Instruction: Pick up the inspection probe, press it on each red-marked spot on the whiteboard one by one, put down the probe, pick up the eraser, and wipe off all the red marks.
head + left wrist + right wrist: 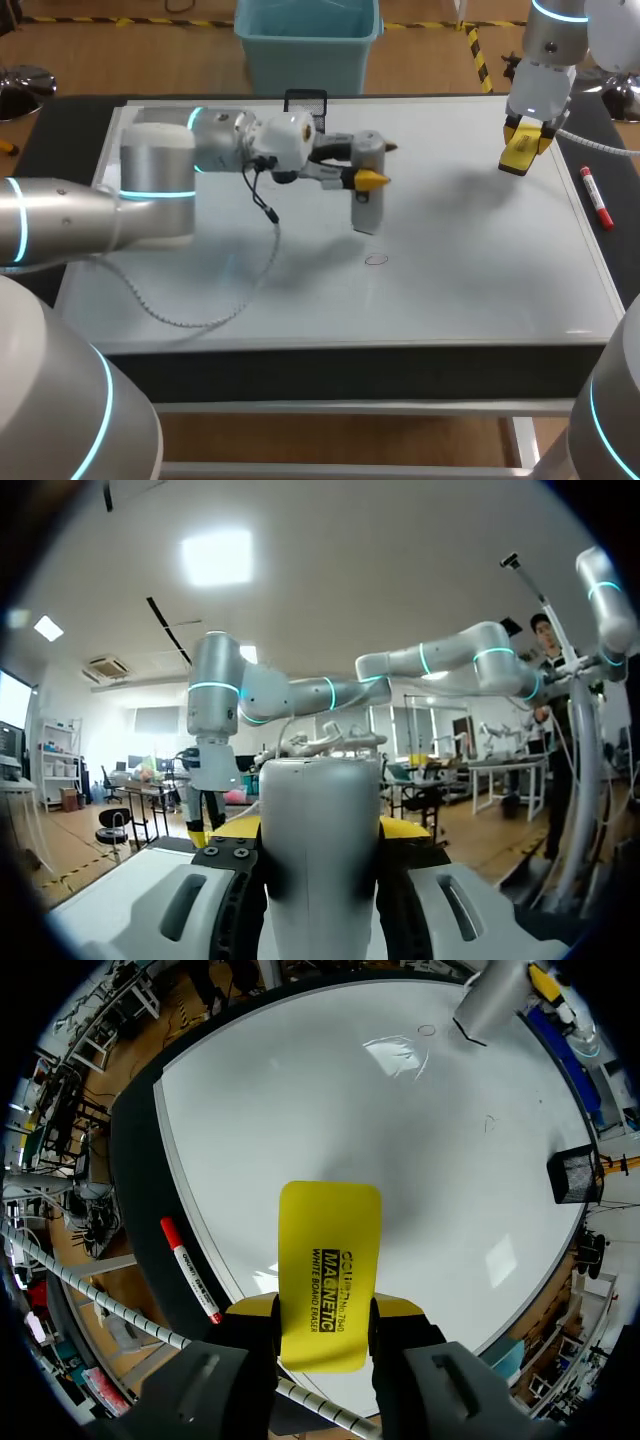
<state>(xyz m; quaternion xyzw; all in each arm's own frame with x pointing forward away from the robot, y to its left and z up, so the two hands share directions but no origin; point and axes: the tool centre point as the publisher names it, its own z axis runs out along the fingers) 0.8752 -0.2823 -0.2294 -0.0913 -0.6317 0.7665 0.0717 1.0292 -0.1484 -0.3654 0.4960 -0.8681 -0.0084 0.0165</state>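
Over the middle of the whiteboard, our left arm comes in from the left with its forearm low and nearly level and its wrist turned sideways, so the left gripper points across the board rather than down at it. Its 2 yellow-tipped fingers are closed against opposite sides of the inspection probe, a grey cylinder that stands upright in the grip. The probe's lower end is well above the board, clear of a faint red mark, a small ring drawn on the surface. A thin cable droops from the left wrist and loops onto the board. Our right arm comes in at the far right corner, its wrist vertical and the right gripper pointing straight down. Both of its fingers clamp the yellow eraser from 2 sides; in the right wrist view the eraser juts out past the fingertips, clear above the board. A red marker lies along the right edge, off the board, and a black mesh basket sits at the far edge.
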